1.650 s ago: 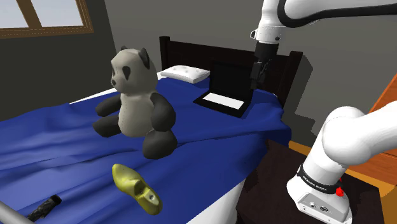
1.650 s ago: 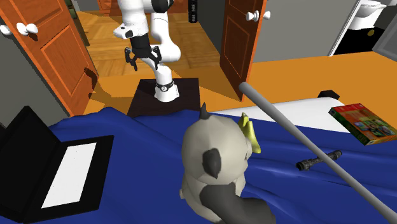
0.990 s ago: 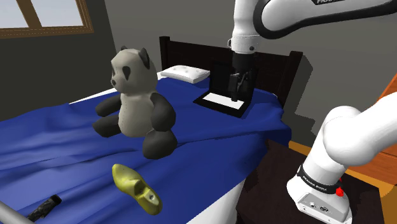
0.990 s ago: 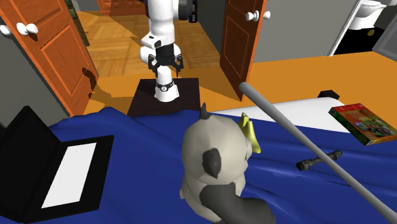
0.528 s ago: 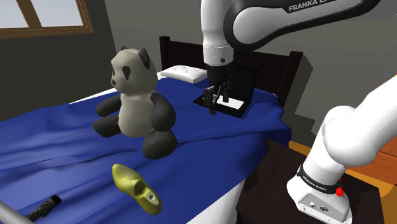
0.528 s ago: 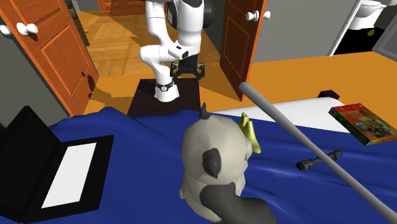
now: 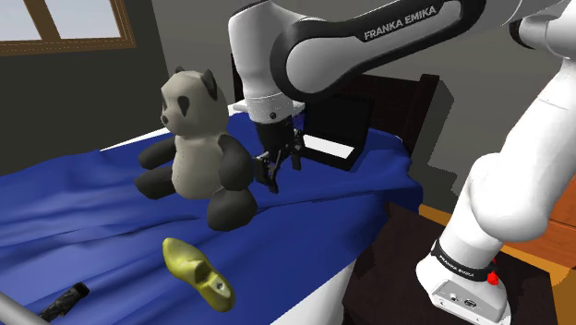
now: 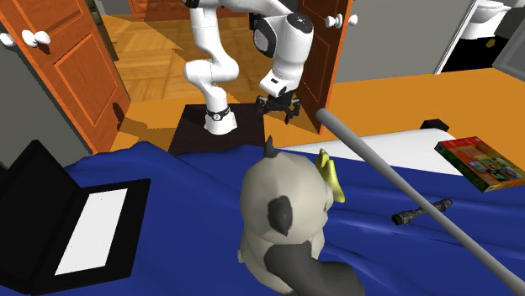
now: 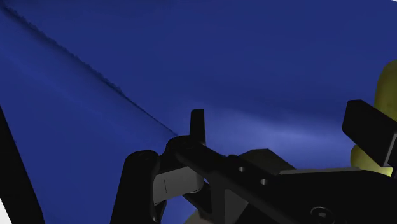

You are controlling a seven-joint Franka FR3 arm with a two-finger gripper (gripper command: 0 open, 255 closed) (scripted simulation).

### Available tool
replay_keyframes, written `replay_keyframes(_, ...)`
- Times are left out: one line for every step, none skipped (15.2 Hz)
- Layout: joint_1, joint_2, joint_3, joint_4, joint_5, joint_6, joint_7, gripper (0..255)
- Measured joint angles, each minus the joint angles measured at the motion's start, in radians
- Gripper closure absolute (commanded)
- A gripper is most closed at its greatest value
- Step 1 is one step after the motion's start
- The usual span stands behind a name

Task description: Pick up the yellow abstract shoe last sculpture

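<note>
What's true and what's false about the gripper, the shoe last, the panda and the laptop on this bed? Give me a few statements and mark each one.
1. The gripper holds the shoe last. False: the gripper is open and empty, up above the blue cover, while the shoe last lies on that cover.
2. The panda sits upright on the bed. True.
3. The laptop is shut. False: the laptop lies open.
4. A thin black rod lies on the cover. True.
</note>
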Motion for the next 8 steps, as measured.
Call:
replay_keyframes(0.008, 0.040, 0.016, 0.031, -0.014, -0.005, 0.031, 0)
replay_keyframes(0.018, 0.085, 0.031, 0.074, -0.031, -0.018, 0.063, 0)
replay_keyframes(0.027, 0.130, 0.043, 0.110, -0.050, -0.025, 0.093, 0)
replay_keyframes(0.039, 0.183, 0.054, 0.152, -0.072, -0.030, 0.124, 0)
replay_keyframes(0.051, 0.221, 0.062, 0.176, -0.088, -0.033, 0.149, 0)
replay_keyframes(0.064, 0.267, 0.067, 0.215, -0.109, -0.043, 0.173, 0)
replay_keyframes(0.083, 0.321, 0.073, 0.266, -0.132, -0.058, 0.203, 0)
replay_keyframes(0.103, 0.368, 0.077, 0.307, -0.151, -0.070, 0.230, 0)
